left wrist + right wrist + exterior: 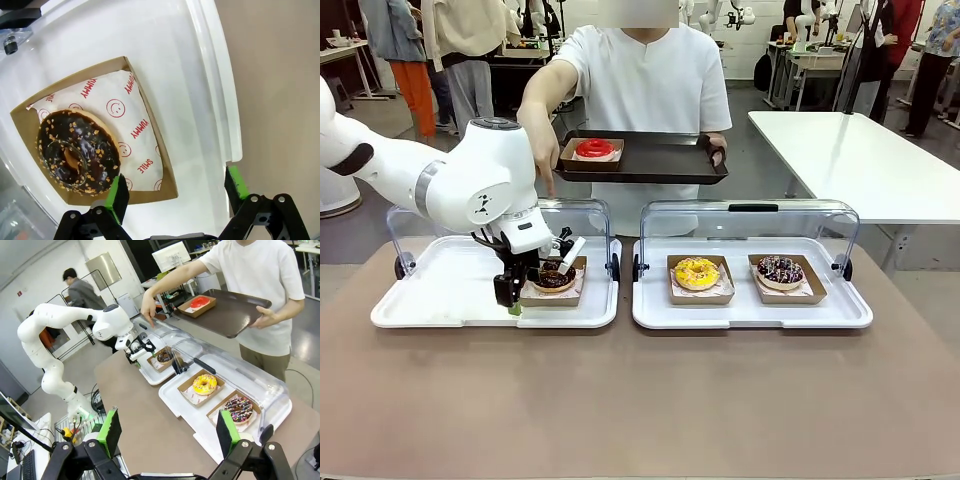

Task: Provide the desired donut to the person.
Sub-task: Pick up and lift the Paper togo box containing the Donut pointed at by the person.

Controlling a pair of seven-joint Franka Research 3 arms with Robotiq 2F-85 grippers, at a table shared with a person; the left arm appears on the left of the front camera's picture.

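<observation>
1. Counter (640,400): carries two white display trays side by side. No fault seen.

2. Person (650,80): stands at the far side holding a dark serving tray (665,160) on which a red donut (595,149) already sits. The pointing hand (542,150) hangs just above the left arm's wrist. Risk: an upward lift could meet that hand, since there is little room between them.

3. Left display tray (420,318): its clear lid (575,212) stands raised behind the work. Risk: a lift that swings rearward could catch the lid.

4. Cardboard tray (145,196): rests on the left display tray, paper-lined. The left tool (176,190) is low over its near corner, jaws apart and gripping nothing. The thin wall may buckle or tilt when pinched at one corner.

5. Chocolate donut (77,150): the item pointed at lies in that cardboard tray, pushed toward the far edge. One green pad (118,197) is right beside its glaze. Risk: closing could smear or dent it, and a tilted tray could let it slide off.

6. Right tool (168,432): jaws apart, empty, well back from both display trays. No hazard judged.
</observation>
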